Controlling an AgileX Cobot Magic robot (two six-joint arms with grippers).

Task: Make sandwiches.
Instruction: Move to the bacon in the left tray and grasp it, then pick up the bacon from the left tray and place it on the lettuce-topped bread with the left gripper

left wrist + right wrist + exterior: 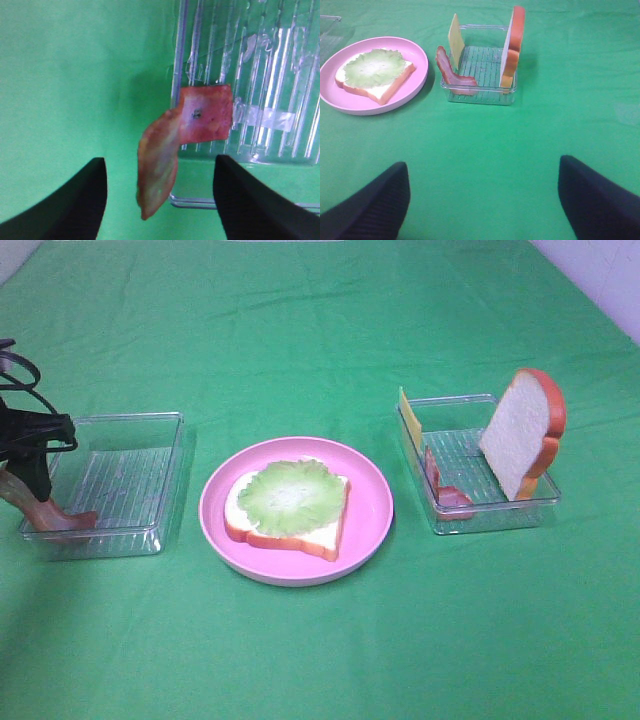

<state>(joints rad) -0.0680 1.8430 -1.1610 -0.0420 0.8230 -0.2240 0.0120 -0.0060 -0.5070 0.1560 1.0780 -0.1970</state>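
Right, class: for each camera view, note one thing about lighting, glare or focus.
Exterior high: even light, only a faint shadow beneath the pink plate. Left wrist: soft focus, the bacon strip blurred, white glare on the clear tray. Right wrist: background sharp, right pincer dark and blurred.

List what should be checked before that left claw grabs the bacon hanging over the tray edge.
1. Bacon strip sits between the jaws of the left gripper: ok.
2. Left gripper open, with a gap on each side of the bacon strip: ok.
3. Bacon strip free to lift: cannot tell; one end lies inside the left tray, and the rest is draped over its wall.
4. Plate holds a bread slice topped with lettuce, ready for the next layer: ok.
5. Right gripper open, empty and away from the plate: ok.
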